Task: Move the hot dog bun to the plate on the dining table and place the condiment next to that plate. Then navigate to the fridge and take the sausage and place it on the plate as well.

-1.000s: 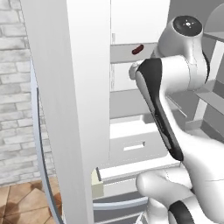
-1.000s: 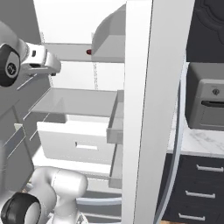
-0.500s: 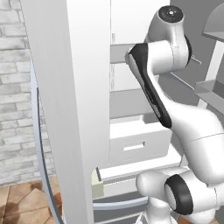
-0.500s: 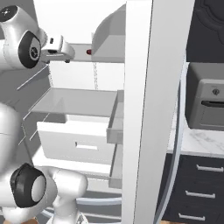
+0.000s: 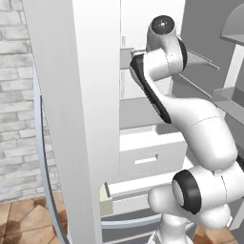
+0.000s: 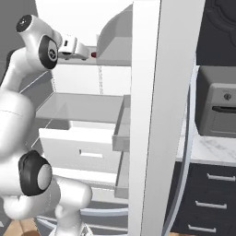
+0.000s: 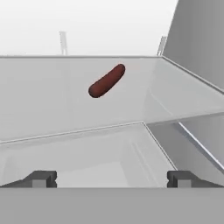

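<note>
- At far left of the left base view, pale grey brick wall [image 5: 19, 95] above terracotta floor tiles [image 5: 24, 224].
- Next, open white door of the tall silver-grey fridge [image 5: 81, 119], standing edge-on beside the white arm.
- Inside, white drawers [image 6: 87, 143] below a pale translucent shelf [image 7: 65, 109].
- On that shelf, toward its back, short slim dark red-brown sausage [image 7: 107, 81], lying askew, well ahead of the hand.
- White two-finger gripper [image 6: 85, 54] level with the shelf, fingers [image 7: 41, 178] spread wide apart, holding nothing.
- Further right, dark microwave [image 6: 216, 108] on a marble-look desk [image 6: 207, 150] over black cabinets [image 6: 207, 198].
- Risks, as judgement: skewed sausage may roll or slip out if the fingers close across its length instead of its width; low approach may knock the shelf's front edge; tight space beside the door may snag the elbow.
</note>
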{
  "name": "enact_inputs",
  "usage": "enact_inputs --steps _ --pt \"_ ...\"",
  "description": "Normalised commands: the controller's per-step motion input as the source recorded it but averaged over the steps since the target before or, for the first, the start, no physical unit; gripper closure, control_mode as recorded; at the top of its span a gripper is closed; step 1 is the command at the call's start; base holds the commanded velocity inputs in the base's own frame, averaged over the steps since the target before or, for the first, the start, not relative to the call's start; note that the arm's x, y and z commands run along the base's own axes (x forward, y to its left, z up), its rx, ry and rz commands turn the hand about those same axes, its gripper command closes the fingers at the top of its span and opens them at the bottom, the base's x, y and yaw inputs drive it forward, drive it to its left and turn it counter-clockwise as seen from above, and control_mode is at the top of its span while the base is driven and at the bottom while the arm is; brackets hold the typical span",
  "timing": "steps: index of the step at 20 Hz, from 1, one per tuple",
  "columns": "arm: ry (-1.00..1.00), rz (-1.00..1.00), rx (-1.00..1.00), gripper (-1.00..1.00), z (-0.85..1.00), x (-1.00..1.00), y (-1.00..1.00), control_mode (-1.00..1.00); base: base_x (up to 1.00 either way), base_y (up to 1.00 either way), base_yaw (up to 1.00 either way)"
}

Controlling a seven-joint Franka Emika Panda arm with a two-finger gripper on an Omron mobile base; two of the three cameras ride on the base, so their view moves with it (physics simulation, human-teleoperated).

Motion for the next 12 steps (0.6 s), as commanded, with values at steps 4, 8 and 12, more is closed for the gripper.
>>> enact_inputs --steps 4,8,12 --pt "0.02 -0.32 0.00 -1.00 0.00 0.72 0.00 -1.00 0.00 0.00 0.00" --pt "0.00 -0.26 0.00 -1.00 0.01 0.77 0.00 -1.00 0.00 0.00 0.00" --pt "0.02 -0.15 0.01 -1.00 0.05 0.63 -0.05 -1.00 0.00 0.00 0.00"
